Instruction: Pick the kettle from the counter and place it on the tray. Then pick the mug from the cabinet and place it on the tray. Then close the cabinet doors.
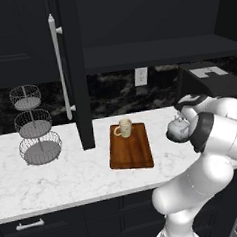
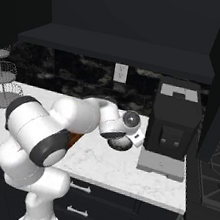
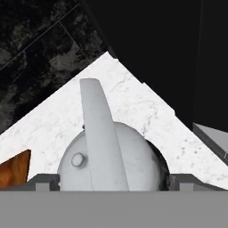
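The end effector (image 2: 119, 140) hangs right over the kettle (image 3: 111, 158), which sits on the table (image 1: 69, 169) just to the right of the tray (image 1: 131, 146) and left of the black coffee machine (image 2: 173, 125). From the hand view the kettle lies straight ahead and close, its dome between the two finger tips, which stand spread wide on either side and hold nothing. The kettle is upright; its handle (image 3: 101, 129) arches over the top as a flat band running away from the camera, so its long line runs along the view, and the fingers sit to either side of it, across the band. I'd judge the next move is a short drop and a squeeze on that handle. The mug (image 1: 124, 127) already stands on the far end of the tray, handle to the left. The cabinet door (image 1: 69, 69) hangs open, its bar handle showing.
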